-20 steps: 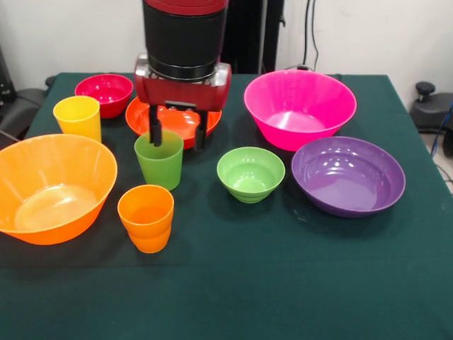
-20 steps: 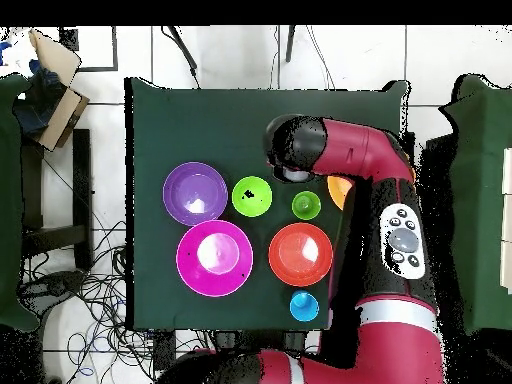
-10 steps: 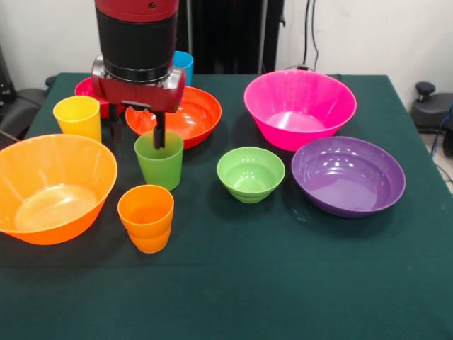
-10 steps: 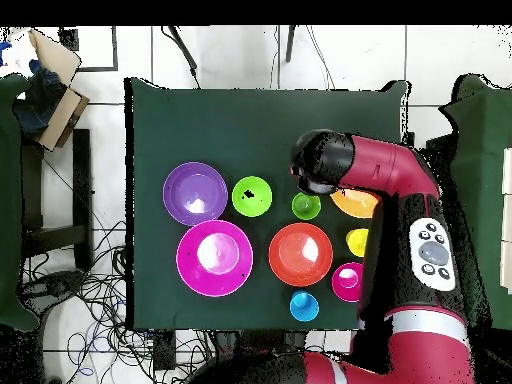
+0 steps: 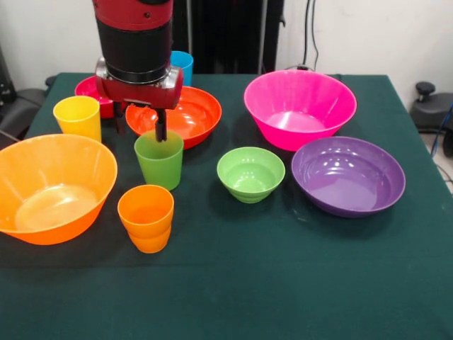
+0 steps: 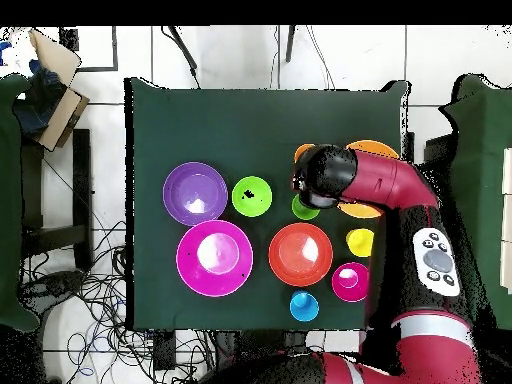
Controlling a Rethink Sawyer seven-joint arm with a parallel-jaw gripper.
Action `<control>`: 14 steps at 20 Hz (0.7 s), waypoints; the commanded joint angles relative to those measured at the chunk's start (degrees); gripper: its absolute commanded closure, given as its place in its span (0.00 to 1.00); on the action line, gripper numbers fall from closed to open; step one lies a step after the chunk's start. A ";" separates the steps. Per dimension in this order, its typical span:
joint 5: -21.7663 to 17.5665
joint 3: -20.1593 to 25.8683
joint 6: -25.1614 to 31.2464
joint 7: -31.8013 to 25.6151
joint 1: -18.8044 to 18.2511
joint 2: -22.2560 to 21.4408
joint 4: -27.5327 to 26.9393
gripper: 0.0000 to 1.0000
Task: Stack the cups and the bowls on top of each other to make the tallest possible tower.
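Gripper [image 5: 139, 127] poised just above the green cup [image 5: 159, 159], fingers apart, clamped on nothing; large orange bowl [image 5: 51, 187] at the table's [image 5: 283, 283] edge, orange cup [image 5: 146, 217] just beside it; pink bowl [image 5: 299, 108] and purple bowl [image 5: 347, 176] well apart from them; no readable writing anywhere.

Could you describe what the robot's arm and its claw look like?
The arm is glossy red with black joint sections. A pale grey oval panel with round buttons sits on it. The wrist is a black cylinder ending in a red block edged in silver. The claw has slim dark fingers.
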 commanded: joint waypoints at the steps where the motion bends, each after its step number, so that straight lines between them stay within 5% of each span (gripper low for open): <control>1: -1.55 6.55 -5.41 -2.13 0.04 0.24 8.80 0.00; 14: -3.96 5.15 -13.97 0.00 -0.05 0.30 13.24 0.00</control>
